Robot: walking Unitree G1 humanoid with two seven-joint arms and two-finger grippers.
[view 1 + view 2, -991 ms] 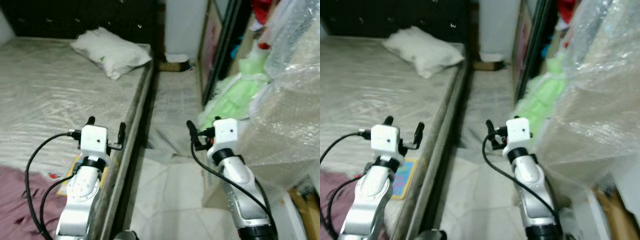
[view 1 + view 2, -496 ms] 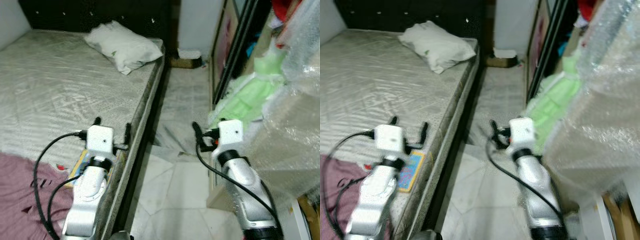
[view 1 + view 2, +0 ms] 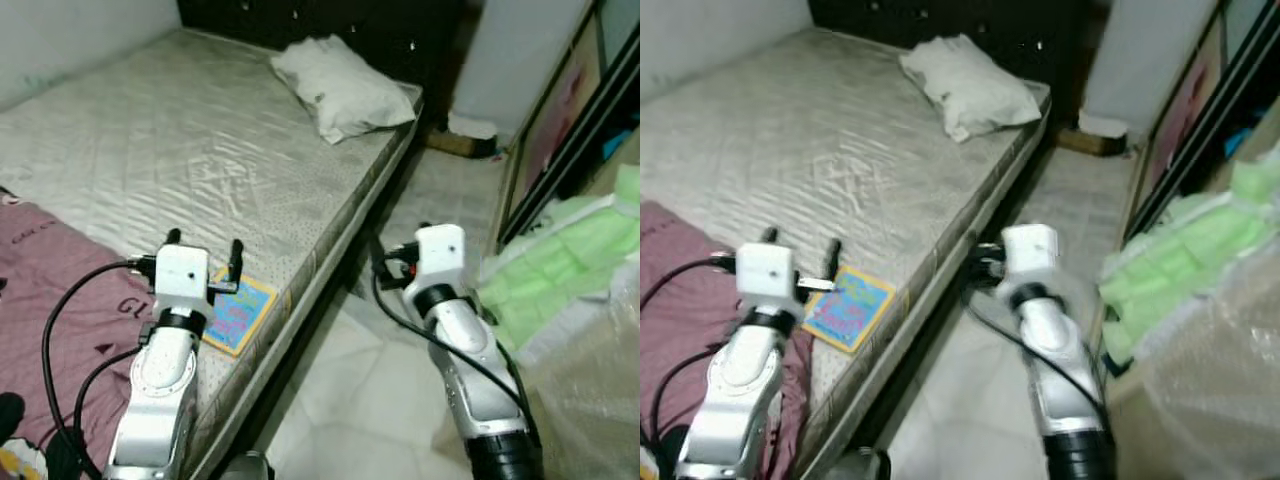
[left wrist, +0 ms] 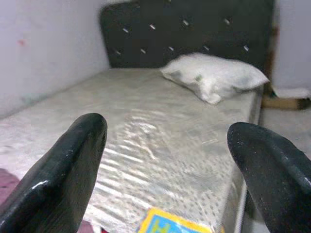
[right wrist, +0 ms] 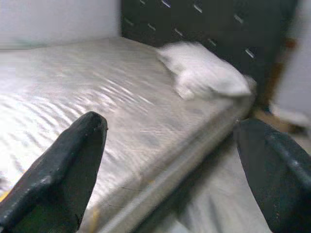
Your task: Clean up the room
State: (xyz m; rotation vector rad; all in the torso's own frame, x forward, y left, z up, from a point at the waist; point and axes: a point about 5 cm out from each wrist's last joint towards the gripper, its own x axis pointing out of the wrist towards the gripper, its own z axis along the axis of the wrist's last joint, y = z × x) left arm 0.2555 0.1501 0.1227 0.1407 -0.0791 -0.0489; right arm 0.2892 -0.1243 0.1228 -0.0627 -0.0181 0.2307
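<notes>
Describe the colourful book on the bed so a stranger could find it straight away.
Start at the bed with the grey mattress. Near its floor-side edge, just ahead of the left gripper, lies a flat book beside a maroon cloth. Its yellow border and blue cover set it apart.

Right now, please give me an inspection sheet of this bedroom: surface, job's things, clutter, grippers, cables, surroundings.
Surface: bed with pale quilted cover, dark headboard.
Job's things: colourful book flat near the bed edge; purple cloth at the bed's near end; white pillow by the headboard.
Clutter: green bag and clear plastic wrap on the robot's right.
Grippers: left gripper open, above the bed near the book; right gripper open, over the floor gap.
Cables: black cables run along both arms.
Surroundings: tiled floor, narrow aisle beside the bed.
</notes>
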